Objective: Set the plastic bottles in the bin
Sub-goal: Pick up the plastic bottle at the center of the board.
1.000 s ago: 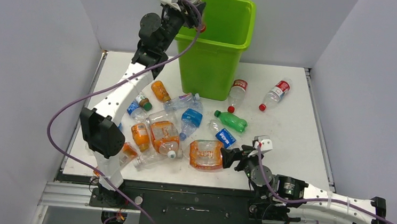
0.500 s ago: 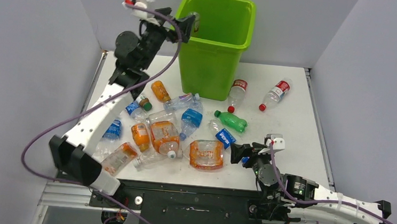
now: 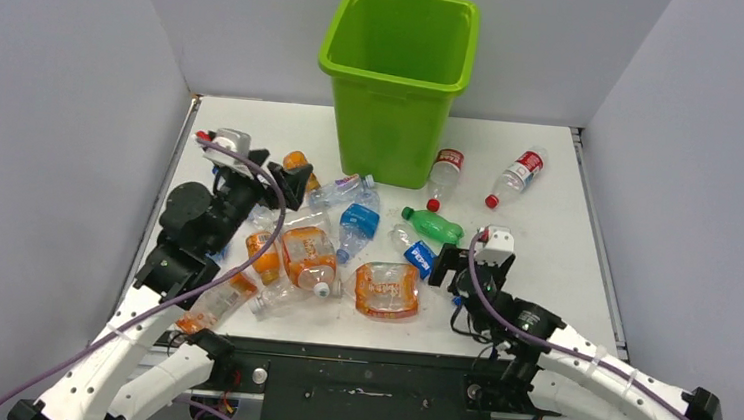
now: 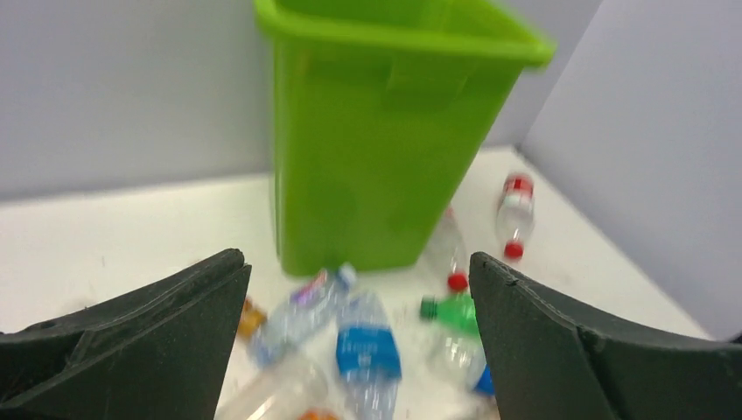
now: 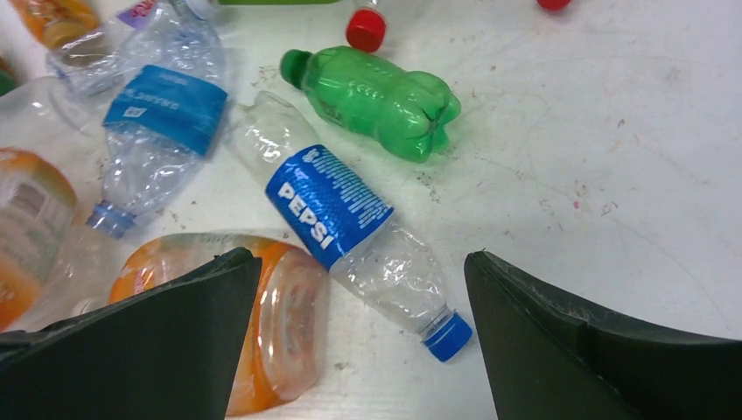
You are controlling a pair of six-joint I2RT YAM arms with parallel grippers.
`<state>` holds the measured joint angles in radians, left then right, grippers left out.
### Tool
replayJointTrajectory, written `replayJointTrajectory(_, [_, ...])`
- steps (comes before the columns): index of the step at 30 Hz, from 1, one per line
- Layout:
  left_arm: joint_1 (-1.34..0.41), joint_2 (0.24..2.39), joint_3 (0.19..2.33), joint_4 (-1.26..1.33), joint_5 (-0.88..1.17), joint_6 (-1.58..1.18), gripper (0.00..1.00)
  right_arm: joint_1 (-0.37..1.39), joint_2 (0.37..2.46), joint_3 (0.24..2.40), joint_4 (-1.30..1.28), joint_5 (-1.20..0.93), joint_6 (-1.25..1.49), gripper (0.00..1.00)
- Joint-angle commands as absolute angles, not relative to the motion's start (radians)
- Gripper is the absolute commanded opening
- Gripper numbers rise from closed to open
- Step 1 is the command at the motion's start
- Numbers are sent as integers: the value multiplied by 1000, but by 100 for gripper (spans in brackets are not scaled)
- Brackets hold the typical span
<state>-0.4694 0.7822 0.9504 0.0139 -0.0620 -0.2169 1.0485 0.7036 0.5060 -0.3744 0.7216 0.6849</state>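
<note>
The lime-green bin [image 3: 399, 72] stands at the back of the table, and its wall [image 4: 385, 140] fills the upper middle of the left wrist view. Several plastic bottles lie in front of it. My left gripper [image 3: 288, 181] hangs open and empty over the left of the pile, a blue-labelled clear bottle [image 4: 367, 350] below and ahead of it. My right gripper [image 3: 448, 271] is open and low over a clear Pepsi bottle [image 5: 332, 206]; nothing is held. A crushed orange bottle [image 5: 280, 324] lies under its left finger and a green bottle [image 5: 376, 96] lies just beyond.
Two red-labelled bottles [image 3: 444, 176] [image 3: 517, 176] lie right of the bin. Orange bottles [image 3: 309, 255] [image 3: 264, 255] crowd the left half, near the left arm. Grey walls close in the table on three sides.
My left arm swung down from the bin's rim to the bottle pile, and its gripper opened and is now empty. My right gripper shifted slightly back over the Pepsi bottle.
</note>
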Motion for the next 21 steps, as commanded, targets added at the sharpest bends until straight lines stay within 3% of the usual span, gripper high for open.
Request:
replayJointTrajectory(1, [-476, 780, 838, -89, -58, -273, 96, 756, 776, 472, -209, 308, 653, 90])
replayJointTrajectory(7, [-477, 788, 794, -94, -26, -326, 97, 544, 940, 433, -90, 131, 643, 90])
replayJointTrajectory(14, [-550, 763, 790, -112, -57, -298, 97, 578, 1068, 401, 45, 105, 612, 90])
replayJointTrajectory(21, [-598, 751, 788, -116, -75, -276, 97, 669, 1176, 423, 5, 237, 624, 91])
